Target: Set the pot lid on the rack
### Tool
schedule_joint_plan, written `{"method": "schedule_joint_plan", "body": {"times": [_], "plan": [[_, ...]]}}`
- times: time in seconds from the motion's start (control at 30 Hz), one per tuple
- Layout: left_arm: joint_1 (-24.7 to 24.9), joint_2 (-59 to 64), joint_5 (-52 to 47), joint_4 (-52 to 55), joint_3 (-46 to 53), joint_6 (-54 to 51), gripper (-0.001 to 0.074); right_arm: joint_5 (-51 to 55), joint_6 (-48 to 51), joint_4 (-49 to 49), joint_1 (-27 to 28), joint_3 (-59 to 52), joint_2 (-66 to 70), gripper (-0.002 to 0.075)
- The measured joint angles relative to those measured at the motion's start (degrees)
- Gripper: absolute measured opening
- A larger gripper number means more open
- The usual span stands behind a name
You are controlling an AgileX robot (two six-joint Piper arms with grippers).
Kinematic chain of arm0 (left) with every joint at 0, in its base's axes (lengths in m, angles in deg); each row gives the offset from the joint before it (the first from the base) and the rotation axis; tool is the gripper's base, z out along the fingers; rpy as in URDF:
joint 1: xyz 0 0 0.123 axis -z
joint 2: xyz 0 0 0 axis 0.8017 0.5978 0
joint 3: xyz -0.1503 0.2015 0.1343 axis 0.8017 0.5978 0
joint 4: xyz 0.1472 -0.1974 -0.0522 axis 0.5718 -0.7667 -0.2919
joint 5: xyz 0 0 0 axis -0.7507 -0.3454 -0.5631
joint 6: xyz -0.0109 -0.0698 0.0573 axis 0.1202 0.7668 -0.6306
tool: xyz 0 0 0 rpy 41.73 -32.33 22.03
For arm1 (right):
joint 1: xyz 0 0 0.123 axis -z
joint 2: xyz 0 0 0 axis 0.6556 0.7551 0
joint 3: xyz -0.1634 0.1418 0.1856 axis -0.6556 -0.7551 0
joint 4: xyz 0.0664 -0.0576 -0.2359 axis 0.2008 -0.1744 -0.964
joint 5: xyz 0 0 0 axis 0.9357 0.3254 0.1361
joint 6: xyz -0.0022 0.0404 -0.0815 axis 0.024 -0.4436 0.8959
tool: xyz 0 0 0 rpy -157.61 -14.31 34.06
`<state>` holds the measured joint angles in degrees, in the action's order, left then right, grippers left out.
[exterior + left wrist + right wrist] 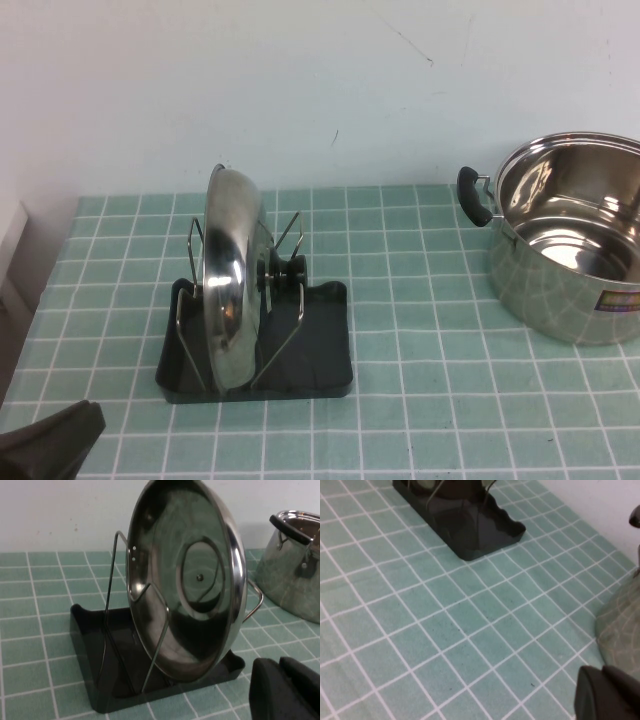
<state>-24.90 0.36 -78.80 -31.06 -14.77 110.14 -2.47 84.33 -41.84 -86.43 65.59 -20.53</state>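
Observation:
The pot lid stands on edge in the wire uprights of the black rack, its black knob facing right. In the left wrist view the lid's shiny underside fills the rack. My left gripper is at the near left corner of the table, apart from the rack, shut and empty; its fingers show together in the left wrist view. My right gripper is out of the high view, shut and empty, well above the tiles beside the pot.
A deep steel pot with black side handles stands at the far right, open; it also shows in the left wrist view and the right wrist view. The rack's corner shows in the right wrist view. Green tiled tabletop lies between.

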Motion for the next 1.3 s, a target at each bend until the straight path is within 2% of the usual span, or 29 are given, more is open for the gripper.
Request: {"method": "schedule_joint_plan", "body": {"times": [0.7, 0.8, 1.07, 1.17, 1.3], "plan": [[-0.1, -0.4, 0.8, -0.2, 1.3, -0.2, -0.0001, 0.0, 0.0, 0.1, 0.0, -0.4, 0.0, -0.0001], [-2.3, -2.0, 1.4, 0.8, 3.3, -0.2, -0.0001, 0.0, 0.0, 0.1, 0.0, -0.4, 0.0, -0.0001], [-13.1, -12.6, 3.8, 1.0, 12.3, -2.1, -0.0001, 0.0, 0.0, 0.1, 0.0, -0.4, 0.0, -0.0001], [-14.6, -16.7, 3.9, -0.3, 14.3, -4.8, -0.0001, 0.0, 0.0, 0.1, 0.0, -0.4, 0.0, -0.0001], [-15.0, -20.8, -1.8, -4.3, 14.3, -8.4, -0.0001, 0.0, 0.0, 0.1, 0.0, -0.4, 0.0, -0.0001]]}}
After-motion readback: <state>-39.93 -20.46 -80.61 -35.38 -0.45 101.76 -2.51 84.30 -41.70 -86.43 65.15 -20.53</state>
